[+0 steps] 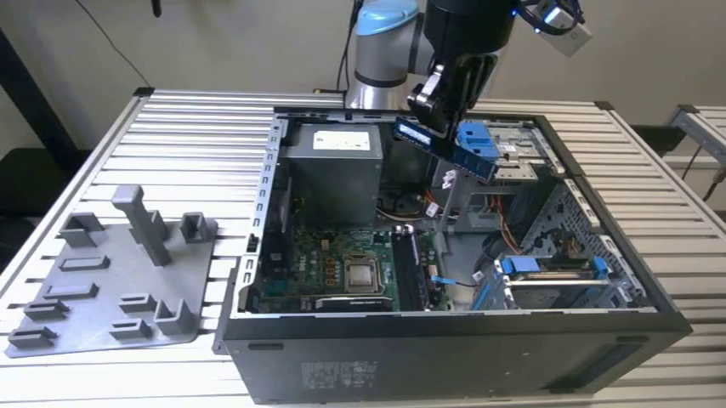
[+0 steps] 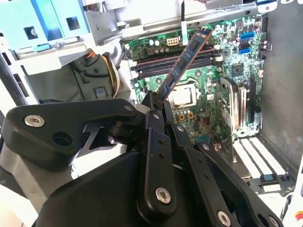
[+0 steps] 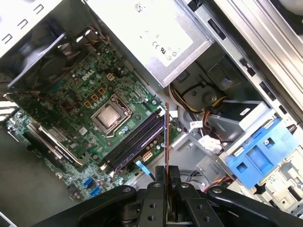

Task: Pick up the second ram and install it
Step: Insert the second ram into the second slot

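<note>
The second ram [image 1: 451, 153], a long dark blue-black stick, hangs tilted in the air above the open computer case [image 1: 454, 331]. My gripper [image 1: 431, 109] is shut on its middle. In the second wrist view the ram [image 2: 185, 57] juts out from the fingertips of the gripper [image 2: 157, 100] towards the green motherboard [image 2: 208, 101]. The first wrist view has the ram [image 3: 166, 137] edge-on, over the long black slots [image 3: 132, 144] beside the processor socket [image 3: 108, 117]. The stick is well above the board and touches nothing but the fingers.
A grey holder tray [image 1: 102, 285] with upright blocks lies on the slatted table at the exterior view's left. Inside the case are a grey power supply [image 1: 329, 166], blue drive brackets [image 1: 482, 136], cable bundles [image 3: 199, 101] and an expansion card [image 1: 352, 302].
</note>
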`<state>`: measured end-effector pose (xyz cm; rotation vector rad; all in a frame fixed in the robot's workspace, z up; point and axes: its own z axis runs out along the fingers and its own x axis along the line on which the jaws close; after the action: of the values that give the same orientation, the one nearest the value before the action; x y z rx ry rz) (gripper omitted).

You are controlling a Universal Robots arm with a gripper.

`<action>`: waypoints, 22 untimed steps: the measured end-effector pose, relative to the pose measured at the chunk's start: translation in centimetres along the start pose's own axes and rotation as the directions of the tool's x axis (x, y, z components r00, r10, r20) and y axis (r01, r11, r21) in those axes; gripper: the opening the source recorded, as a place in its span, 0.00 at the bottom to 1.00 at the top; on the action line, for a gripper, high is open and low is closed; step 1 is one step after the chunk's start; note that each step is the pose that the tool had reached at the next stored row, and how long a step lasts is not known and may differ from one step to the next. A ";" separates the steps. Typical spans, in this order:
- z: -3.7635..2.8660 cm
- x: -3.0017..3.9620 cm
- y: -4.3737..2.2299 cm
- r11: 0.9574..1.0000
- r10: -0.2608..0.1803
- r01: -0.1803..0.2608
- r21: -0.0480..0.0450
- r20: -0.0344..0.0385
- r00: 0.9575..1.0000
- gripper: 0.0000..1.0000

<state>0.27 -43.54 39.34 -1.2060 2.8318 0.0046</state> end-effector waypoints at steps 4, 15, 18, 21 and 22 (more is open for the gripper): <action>0.00 0.00 0.01 1.000 0.001 -0.001 0.000 0.000 1.000 0.14; 0.02 0.30 -0.28 1.000 0.001 -0.001 -0.001 -0.001 1.000 0.14; 0.05 0.53 -0.49 1.000 0.008 -0.008 -0.002 -0.003 1.000 0.14; 0.11 0.63 -0.58 1.000 0.027 -0.027 -0.002 -0.004 1.000 0.14; 0.12 0.65 -0.60 0.999 0.036 -0.036 -0.002 -0.005 0.999 0.14</action>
<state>0.26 -44.42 39.19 -1.1572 2.8577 0.0067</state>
